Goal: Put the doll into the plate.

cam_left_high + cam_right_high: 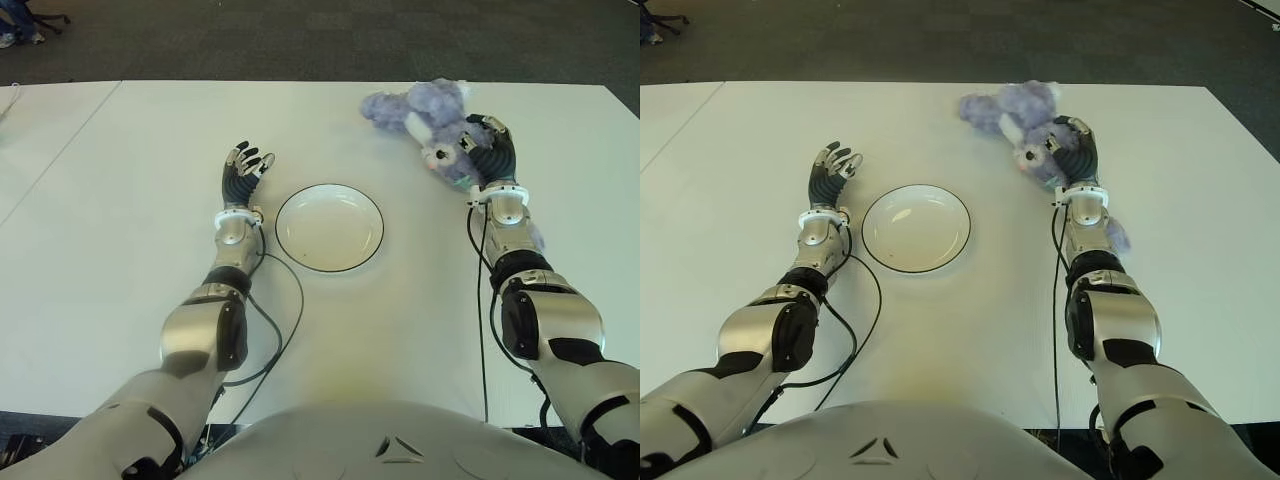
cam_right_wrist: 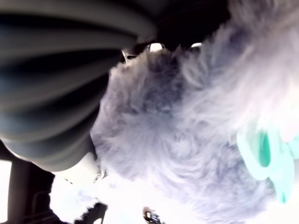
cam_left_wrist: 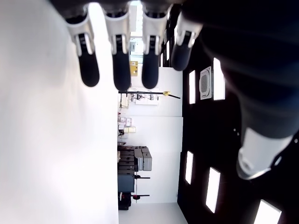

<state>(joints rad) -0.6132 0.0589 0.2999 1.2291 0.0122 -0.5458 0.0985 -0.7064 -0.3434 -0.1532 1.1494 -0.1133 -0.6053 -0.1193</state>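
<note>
The right robot hand (image 1: 487,150) curls around the fluffy purple doll (image 1: 430,118). The left robot hand (image 1: 243,172), fingers spread and empty, shows beside the round white plate (image 1: 330,227) on the smooth worktop (image 1: 130,180).

Lower part of the doll (image 1: 432,118) covered by the right robot hand (image 1: 488,150), fur blurred and cropped in the right wrist view, left robot hand (image 3: 135,51) cropped at its wrist view's edge, table (image 1: 150,150) cut off at both sides
</note>
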